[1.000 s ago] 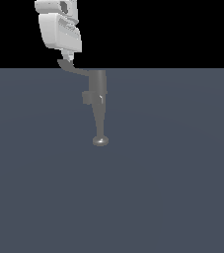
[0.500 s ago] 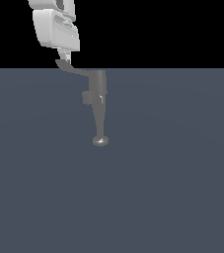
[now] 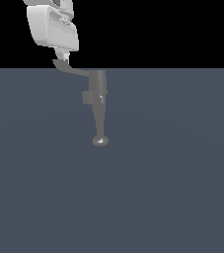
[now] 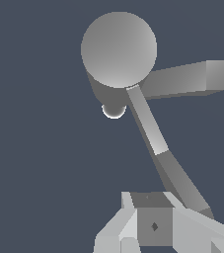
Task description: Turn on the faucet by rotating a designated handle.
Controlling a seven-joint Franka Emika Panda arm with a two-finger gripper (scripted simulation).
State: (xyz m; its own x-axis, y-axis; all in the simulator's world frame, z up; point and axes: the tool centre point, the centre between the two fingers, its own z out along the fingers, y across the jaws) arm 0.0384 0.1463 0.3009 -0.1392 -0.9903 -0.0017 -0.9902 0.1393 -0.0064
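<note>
Wrist view — gripper (image 4: 155, 222) hides handle (image 4: 150, 126) tip; jaws unclear.

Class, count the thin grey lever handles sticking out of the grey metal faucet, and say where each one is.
1. The thin curved grey lever handle sticks sideways from the top of the grey metal faucet, toward the exterior view's left, its tip just under the white gripper. None seems hidden.
</note>
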